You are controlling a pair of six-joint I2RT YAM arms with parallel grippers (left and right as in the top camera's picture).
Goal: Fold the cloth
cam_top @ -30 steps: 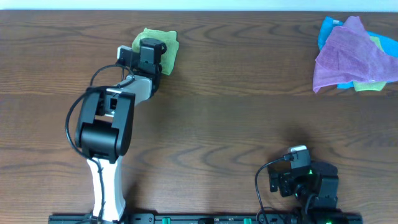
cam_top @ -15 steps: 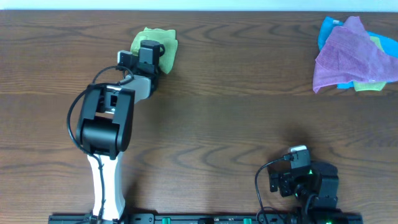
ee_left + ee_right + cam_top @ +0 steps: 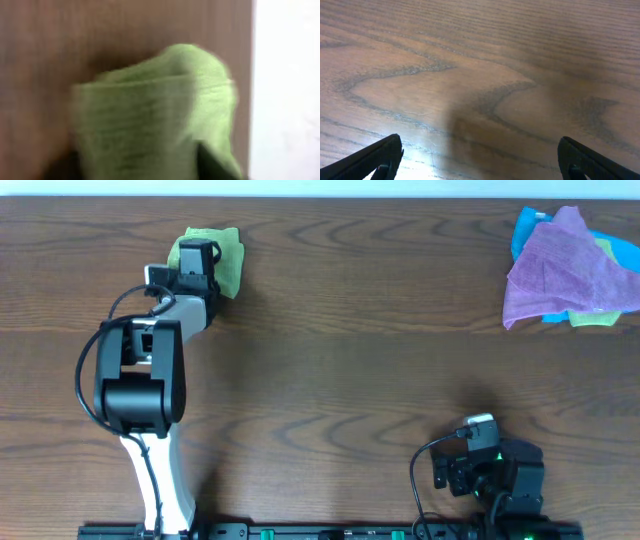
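The brown wooden table (image 3: 350, 350) carries the left arm (image 3: 140, 380), stretched from the near edge toward the far-left corner, and a loose heap at the far-right corner where a purple cloth (image 3: 560, 265) lies over a blue cloth (image 3: 525, 225). The cloth (image 3: 228, 258) sits bunched close to the far edge, left of the middle, between the left gripper's opening fingers. The right gripper (image 3: 480, 150) rests by the near edge, right of the middle, its fingers spread wide over bare wood.
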